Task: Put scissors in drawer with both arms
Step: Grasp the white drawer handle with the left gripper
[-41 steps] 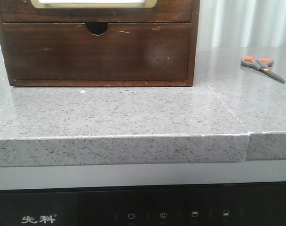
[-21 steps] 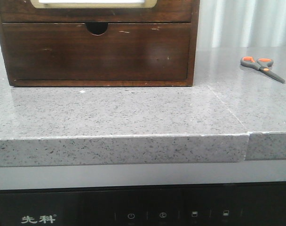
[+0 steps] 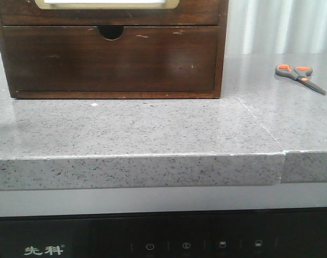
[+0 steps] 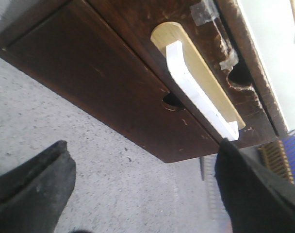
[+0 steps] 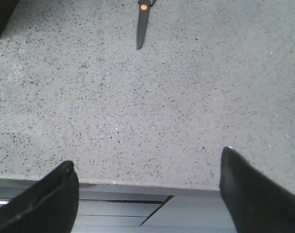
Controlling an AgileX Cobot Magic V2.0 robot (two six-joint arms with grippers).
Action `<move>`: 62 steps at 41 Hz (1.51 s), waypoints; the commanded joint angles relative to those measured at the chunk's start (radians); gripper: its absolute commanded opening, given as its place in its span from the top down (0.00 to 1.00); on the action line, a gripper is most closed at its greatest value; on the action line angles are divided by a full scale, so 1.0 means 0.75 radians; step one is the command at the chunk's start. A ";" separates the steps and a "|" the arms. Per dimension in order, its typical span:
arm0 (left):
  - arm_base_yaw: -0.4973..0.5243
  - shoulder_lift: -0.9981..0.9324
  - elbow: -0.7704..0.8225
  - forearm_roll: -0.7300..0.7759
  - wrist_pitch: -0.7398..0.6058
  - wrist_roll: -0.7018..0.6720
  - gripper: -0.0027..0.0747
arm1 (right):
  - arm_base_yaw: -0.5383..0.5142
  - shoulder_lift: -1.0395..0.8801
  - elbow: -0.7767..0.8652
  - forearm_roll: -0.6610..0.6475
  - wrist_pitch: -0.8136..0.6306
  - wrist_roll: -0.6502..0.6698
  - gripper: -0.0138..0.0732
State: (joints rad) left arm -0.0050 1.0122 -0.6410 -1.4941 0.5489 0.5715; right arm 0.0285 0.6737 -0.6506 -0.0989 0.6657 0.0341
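Observation:
The scissors (image 3: 299,77), grey with orange-lined loops, lie on the grey counter at the right, apart from the wooden cabinet. Only their dark blades and orange pivot show at the far edge of the right wrist view (image 5: 141,24). The drawer with the white panel and tan rim (image 3: 104,4) is the upper one, cut off at the top of the front view. It shows closed in the left wrist view (image 4: 210,94). My left gripper (image 4: 145,194) is open and empty in front of the cabinet. My right gripper (image 5: 147,189) is open and empty over the counter's front edge. Neither arm shows in the front view.
A plain dark drawer front with a half-round notch (image 3: 109,56) sits below the panelled drawer, closed. The speckled counter (image 3: 153,129) has a seam at the right (image 3: 283,161). A black appliance panel (image 3: 163,242) runs below the front edge.

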 commanded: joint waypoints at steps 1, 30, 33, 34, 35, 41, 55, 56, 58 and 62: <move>-0.009 0.059 -0.046 -0.252 0.093 0.183 0.24 | -0.007 0.008 -0.033 -0.027 -0.083 -0.008 0.14; -0.009 0.536 -0.347 -0.488 0.506 0.369 0.24 | -0.007 0.008 -0.033 -0.027 -0.084 -0.008 0.14; -0.009 0.573 -0.391 -0.488 0.509 0.348 0.24 | -0.007 0.008 -0.033 -0.027 -0.084 -0.008 0.14; -0.009 0.584 -0.401 -0.488 0.509 0.347 0.24 | -0.007 0.008 -0.033 -0.027 -0.084 -0.008 0.14; -0.009 0.591 -0.416 -0.488 0.509 0.347 0.24 | -0.007 0.008 -0.033 -0.027 -0.084 -0.008 0.14; -0.009 0.642 -0.479 -0.488 0.504 0.344 0.24 | -0.007 0.008 -0.033 -0.027 -0.084 -0.008 0.14; -0.009 0.686 -0.531 -0.488 0.520 0.339 0.45 | -0.007 0.008 -0.033 -0.027 -0.083 -0.008 0.14; -0.009 0.686 -0.531 -0.488 0.520 0.339 0.48 | -0.007 0.008 -0.033 -0.027 -0.083 -0.008 0.14; -0.009 0.686 -0.531 -0.488 0.520 0.339 0.55 | -0.007 0.008 -0.033 -0.027 -0.083 -0.008 0.14; -0.009 0.686 -0.531 -0.488 0.521 0.339 0.66 | -0.007 0.008 -0.033 -0.027 -0.082 -0.008 0.14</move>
State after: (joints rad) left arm -0.0050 1.5614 -1.0060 -1.7720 0.8871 0.8321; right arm 0.0285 0.6737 -0.6506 -0.0989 0.6675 0.0341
